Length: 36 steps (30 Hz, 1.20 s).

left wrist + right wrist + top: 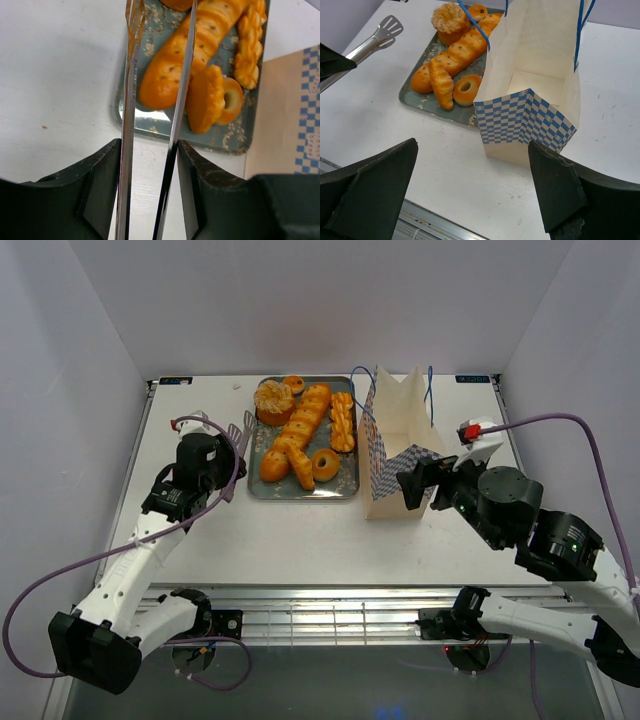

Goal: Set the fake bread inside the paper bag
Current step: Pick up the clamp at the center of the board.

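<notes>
White table, glossy orange fake bread

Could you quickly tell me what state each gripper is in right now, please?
Left gripper: partly open around the metal tongs.
Right gripper: open, holding nothing.

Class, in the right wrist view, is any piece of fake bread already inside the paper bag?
No: the paper bag shows only its bare inside, and the fake bread lies on the tray.
</notes>
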Each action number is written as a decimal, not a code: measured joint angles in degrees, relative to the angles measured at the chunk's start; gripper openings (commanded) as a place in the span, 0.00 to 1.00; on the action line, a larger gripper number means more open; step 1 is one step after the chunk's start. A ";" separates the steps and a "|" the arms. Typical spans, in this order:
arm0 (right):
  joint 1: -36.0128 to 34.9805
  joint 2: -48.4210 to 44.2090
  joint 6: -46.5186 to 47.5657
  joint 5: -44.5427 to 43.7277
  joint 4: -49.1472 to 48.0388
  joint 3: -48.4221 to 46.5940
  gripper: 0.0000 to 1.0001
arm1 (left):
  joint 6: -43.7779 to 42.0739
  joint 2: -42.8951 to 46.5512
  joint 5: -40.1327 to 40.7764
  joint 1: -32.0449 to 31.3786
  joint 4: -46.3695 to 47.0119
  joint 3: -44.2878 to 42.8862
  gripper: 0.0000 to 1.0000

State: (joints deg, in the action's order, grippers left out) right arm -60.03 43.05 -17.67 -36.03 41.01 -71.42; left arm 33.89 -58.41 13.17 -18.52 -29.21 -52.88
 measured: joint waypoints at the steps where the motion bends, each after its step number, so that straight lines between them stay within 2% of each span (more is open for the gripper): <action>1: 0.00 1.07 0.22 -0.48 0.24 -0.66 0.97 | -0.02 0.55 -1.40 0.00 -0.50 -0.11 0.58; 10: 0.52 12.37 0.90 -11.13 3.56 -8.96 0.97 | 0.50 5.57 -10.14 0.02 -4.83 -2.47 0.61; 13: 5.55 14.56 2.29 -12.44 4.13 -10.56 0.98 | 0.94 6.60 -13.33 0.00 -5.18 -3.80 0.61; 18: 26.43 18.12 4.28 -4.55 4.52 -11.34 0.99 | 1.49 6.97 -17.84 0.00 -5.81 -4.15 0.60; 20: 30.53 19.21 4.79 -2.19 4.81 -11.32 1.00 | 1.46 6.99 -18.99 0.02 -6.47 -4.15 0.60; 23: 34.64 20.83 5.55 4.09 5.31 -11.34 1.00 | 1.31 7.02 -20.04 0.02 -7.02 -4.15 0.60; 26: 37.11 22.34 5.92 8.92 5.09 -11.28 0.95 | 1.05 6.99 -20.57 0.02 -7.45 -4.15 0.58; 36: 42.84 27.28 6.99 19.82 0.00 -9.33 0.86 | 0.17 2.38 -21.79 0.02 -8.11 -4.15 0.56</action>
State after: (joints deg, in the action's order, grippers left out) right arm -17.19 70.32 -10.68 -16.21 41.01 -80.75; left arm 34.06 -56.03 -8.62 -18.50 -37.32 -57.04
